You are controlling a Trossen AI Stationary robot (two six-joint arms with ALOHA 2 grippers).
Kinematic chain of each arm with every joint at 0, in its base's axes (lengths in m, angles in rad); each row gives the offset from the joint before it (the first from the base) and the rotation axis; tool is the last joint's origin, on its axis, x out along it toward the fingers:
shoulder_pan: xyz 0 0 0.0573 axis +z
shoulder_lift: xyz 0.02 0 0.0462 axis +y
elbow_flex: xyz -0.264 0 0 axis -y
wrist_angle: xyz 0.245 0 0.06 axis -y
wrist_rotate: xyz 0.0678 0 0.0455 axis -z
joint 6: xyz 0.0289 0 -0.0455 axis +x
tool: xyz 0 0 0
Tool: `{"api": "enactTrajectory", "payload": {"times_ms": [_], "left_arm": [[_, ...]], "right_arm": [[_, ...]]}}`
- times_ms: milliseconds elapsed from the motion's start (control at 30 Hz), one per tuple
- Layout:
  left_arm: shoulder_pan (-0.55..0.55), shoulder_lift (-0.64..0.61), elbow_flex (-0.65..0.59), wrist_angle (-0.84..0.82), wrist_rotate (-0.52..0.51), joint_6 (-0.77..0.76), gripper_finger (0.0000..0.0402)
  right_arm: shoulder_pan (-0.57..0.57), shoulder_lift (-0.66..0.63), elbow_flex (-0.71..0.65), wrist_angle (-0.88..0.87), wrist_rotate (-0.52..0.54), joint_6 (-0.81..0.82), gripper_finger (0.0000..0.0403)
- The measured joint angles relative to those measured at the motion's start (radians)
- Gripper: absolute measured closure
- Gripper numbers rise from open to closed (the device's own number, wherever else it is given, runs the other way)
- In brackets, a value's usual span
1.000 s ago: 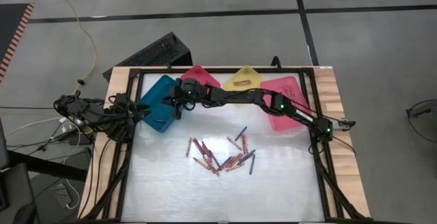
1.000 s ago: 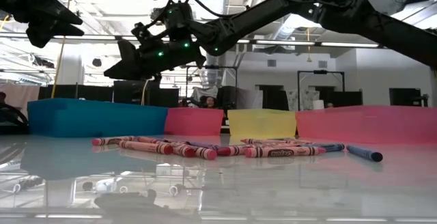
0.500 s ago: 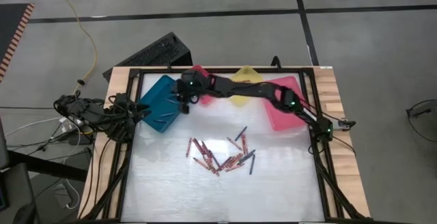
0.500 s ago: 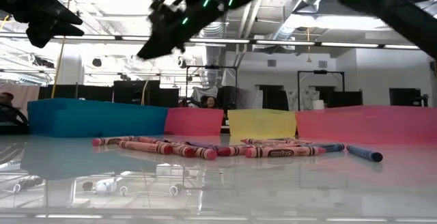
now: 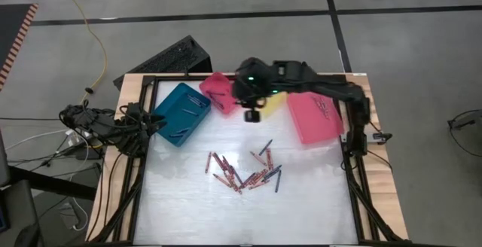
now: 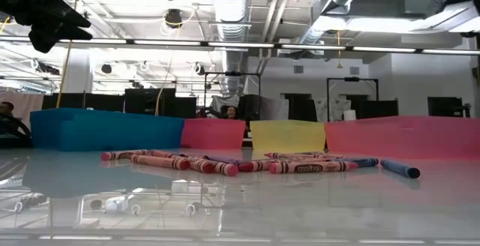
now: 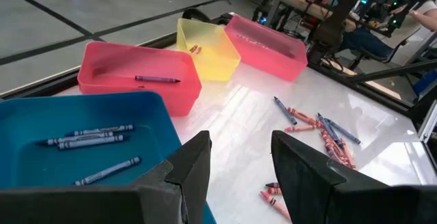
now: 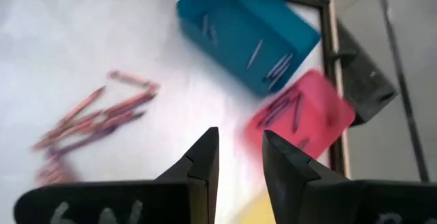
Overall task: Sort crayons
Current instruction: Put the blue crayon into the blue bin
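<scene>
On the counter we see the crayons lying in a loose heap near its middle, mostly red with a few dark blue ones at the heap's edge; from the low view they rest flat in a row in front of the bins. Along the far side stand the teal bin, the small pink bin, the yellow bin and the large pink bin; several blue crayons lie in the teal bin, several dark crayons lie in the small pink bin, and a little red one shows in the yellow bin. Above the yellow bin we find the right gripper, its jaws parted and empty, raised well off the counter. At the counter's left edge, just beside the teal bin, the left gripper waits with its jaws spread and nothing between them.
</scene>
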Motion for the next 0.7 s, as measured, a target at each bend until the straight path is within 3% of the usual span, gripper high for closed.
{"api": "enactTrajectory", "payload": {"times_ms": [200,500,700], "left_arm": [[0.000,0.000,0.000,-0.001,0.000,0.000,0.0256],[0.000,0.000,0.000,-0.001,0.000,0.000,0.0256],[0.000,0.000,0.000,-0.001,0.000,0.000,0.0256]], "right_arm": [[0.058,-0.101,0.000,-0.200,0.022,0.092,0.0296],[0.201,-0.195,0.000,-0.364,0.224,0.264,0.0296],[0.367,-0.255,-0.001,-0.454,0.398,0.432,0.0296]]}}
